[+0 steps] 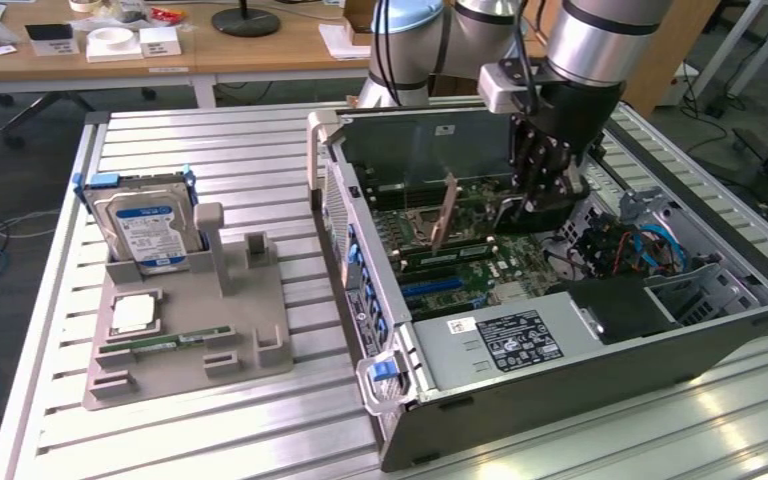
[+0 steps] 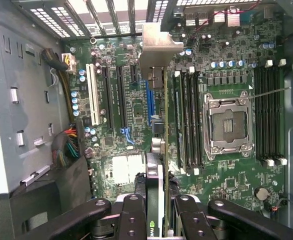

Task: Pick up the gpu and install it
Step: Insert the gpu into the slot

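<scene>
The gpu [image 1: 446, 212] is a thin card with a brownish board, held on edge inside the open computer case [image 1: 558, 375]. My gripper [image 1: 534, 205] is shut on one end of it, reaching down from above. In the wrist view the gpu [image 2: 165, 125] runs edge-on away from my gripper [image 2: 159, 220]. Its silver end bracket [image 2: 156, 45] points at the slotted rear wall. The card stands over the green motherboard [image 2: 131, 165], between the expansion slots [image 2: 121, 95] and the memory slots [image 2: 189, 115]. I cannot tell whether it touches a slot.
An empty processor socket [image 2: 228, 125] lies beside the memory slots. Cable bundles [image 2: 66, 145] sit at the case wall. On the table, at the exterior view's left, a grey fixture [image 1: 244, 330] holds a hard drive [image 1: 148, 228], a processor [image 1: 135, 313] and a memory stick [image 1: 171, 340].
</scene>
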Controlling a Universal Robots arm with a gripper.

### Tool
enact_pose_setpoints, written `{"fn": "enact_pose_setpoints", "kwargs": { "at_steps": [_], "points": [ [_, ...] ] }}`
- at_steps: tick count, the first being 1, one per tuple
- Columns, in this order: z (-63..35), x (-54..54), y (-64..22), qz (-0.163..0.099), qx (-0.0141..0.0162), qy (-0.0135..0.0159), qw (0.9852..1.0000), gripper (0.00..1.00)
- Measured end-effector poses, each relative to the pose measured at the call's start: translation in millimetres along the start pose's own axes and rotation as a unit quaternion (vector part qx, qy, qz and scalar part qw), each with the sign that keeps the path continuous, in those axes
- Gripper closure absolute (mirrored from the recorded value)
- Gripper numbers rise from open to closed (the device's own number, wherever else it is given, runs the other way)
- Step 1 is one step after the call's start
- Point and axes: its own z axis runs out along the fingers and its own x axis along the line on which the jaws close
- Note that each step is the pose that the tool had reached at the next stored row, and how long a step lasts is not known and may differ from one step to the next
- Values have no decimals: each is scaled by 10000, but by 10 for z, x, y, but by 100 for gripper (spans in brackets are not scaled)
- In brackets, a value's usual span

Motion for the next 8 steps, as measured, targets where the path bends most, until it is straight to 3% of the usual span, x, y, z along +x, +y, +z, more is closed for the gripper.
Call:
{"fn": "enact_pose_setpoints", "kwargs": {
  "at_steps": [5, 8],
  "points": [
    [54, 5, 28, 0, -1, 1, 10000, 73],
    [87, 13, 91, 0, -1, 0, 10000, 73]
  ]
}}
